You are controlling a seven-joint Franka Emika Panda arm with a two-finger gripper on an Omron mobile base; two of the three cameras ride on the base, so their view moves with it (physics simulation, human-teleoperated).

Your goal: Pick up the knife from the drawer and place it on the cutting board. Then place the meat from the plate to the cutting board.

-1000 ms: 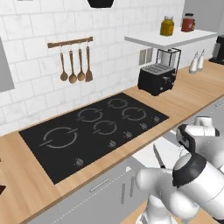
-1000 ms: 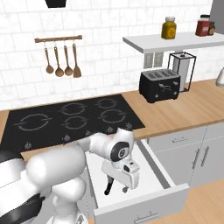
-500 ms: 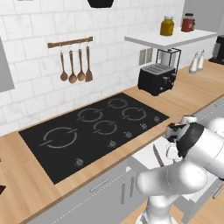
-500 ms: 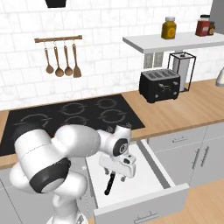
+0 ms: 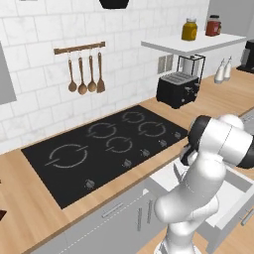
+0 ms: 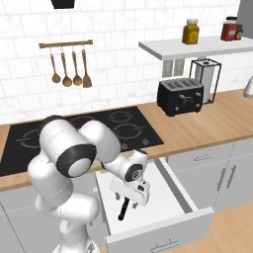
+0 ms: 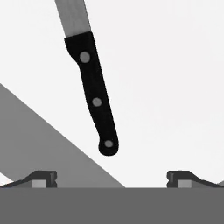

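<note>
**Gripper hovering over the knife in the drawer**

So the gripper (image 7: 112,179) is hanging spread wide, holding nothing. The knife (image 7: 94,100) is lying flat just ahead of the fingertips (image 7: 41,178), handle end nearest, pointing into the gap, blade running away. The drawer (image 6: 190,217) beneath is sitting pulled open, with the knife on its white floor.

knife blade (image 7: 72,17): cut off by top edge of hand view
knife (image 6: 122,210): upper part hidden under gripper (image 6: 129,193) in right base view
drawer (image 5: 233,196): partly hidden behind arm, cut by right edge in left base view
</note>
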